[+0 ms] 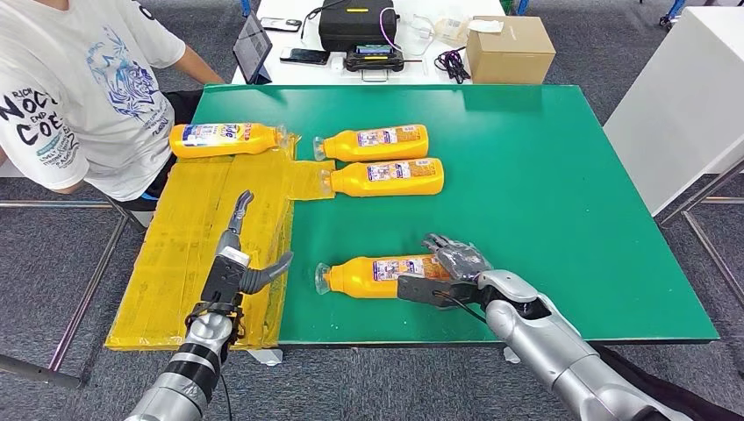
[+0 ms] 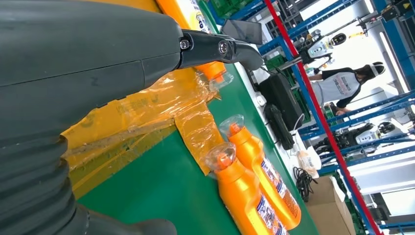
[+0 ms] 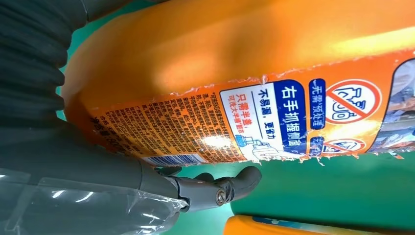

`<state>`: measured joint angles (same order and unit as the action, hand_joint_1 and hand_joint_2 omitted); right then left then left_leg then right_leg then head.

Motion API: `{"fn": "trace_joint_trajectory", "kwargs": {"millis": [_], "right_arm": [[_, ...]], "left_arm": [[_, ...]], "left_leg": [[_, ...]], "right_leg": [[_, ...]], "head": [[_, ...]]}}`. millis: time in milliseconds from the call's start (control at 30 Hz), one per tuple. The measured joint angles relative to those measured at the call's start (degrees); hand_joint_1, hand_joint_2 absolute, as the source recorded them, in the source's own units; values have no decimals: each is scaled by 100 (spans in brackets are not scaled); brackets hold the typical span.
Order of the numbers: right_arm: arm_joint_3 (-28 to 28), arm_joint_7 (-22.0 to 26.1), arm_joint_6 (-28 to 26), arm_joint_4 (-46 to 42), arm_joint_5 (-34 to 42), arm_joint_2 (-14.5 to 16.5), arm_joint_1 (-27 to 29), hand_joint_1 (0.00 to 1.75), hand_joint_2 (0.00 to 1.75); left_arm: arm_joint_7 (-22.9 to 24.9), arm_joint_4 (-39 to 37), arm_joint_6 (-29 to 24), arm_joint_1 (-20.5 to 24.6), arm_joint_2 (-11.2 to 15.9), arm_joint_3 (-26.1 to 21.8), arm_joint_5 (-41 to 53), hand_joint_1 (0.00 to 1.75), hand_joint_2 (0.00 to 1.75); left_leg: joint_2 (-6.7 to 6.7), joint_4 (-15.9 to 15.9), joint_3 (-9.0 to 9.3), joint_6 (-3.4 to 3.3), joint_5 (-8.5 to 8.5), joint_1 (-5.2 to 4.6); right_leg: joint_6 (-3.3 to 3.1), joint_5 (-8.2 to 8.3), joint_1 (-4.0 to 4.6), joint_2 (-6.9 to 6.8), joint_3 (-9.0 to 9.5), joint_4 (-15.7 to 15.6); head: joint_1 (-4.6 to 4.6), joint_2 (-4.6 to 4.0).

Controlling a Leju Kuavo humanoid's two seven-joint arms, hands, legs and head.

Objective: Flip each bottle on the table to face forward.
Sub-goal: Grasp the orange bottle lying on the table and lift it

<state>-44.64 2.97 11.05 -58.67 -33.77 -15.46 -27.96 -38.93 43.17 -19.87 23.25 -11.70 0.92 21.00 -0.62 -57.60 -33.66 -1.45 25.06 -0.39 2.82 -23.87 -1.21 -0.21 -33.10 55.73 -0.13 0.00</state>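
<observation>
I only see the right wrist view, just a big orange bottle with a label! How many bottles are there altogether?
Observer: Four, all lying on the green table. Yours is the nearest bottle; three other bottles lie further back.
Operator: What's my other hand doing?
Observer: The left hand holds nothing, fingers apart, above a yellow plastic sheet.
Operator: Is anybody there?
Observer: Yes, a person in a white T-shirt sits at the table's far left corner.
</observation>
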Motion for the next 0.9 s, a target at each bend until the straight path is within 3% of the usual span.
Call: {"fn": "trace_joint_trajectory", "kwargs": {"millis": [33,67,133,900], "right_arm": [[-4,0,-1,6,1,3,-3,144,175],[-8,1,-1,11,8,5,-6,163,175],[-14,8,-1,16,37,4,-8,173,175],[35,207,-253,-243,290,-96,311,175,175]], "left_arm": [[0,-4,3,0,-2,1,0,0,175],[0,-9,14,1,-3,1,0,0,175],[1,-26,44,7,-3,7,2,0,175],[29,-178,168,165,-40,98,33,0,175]], "left_leg": [[1,0,1,0,0,0],[1,0,2,0,0,0],[3,0,4,0,0,0],[2,-1,14,-1,-1,0]], "right_leg": [[0,0,0,0,0,0],[0,0,0,0,0,0],[0,0,1,1,0,0],[2,1,0,1,10,-1]], "head": [[0,0],[0,0],[0,0],[0,0]]}}
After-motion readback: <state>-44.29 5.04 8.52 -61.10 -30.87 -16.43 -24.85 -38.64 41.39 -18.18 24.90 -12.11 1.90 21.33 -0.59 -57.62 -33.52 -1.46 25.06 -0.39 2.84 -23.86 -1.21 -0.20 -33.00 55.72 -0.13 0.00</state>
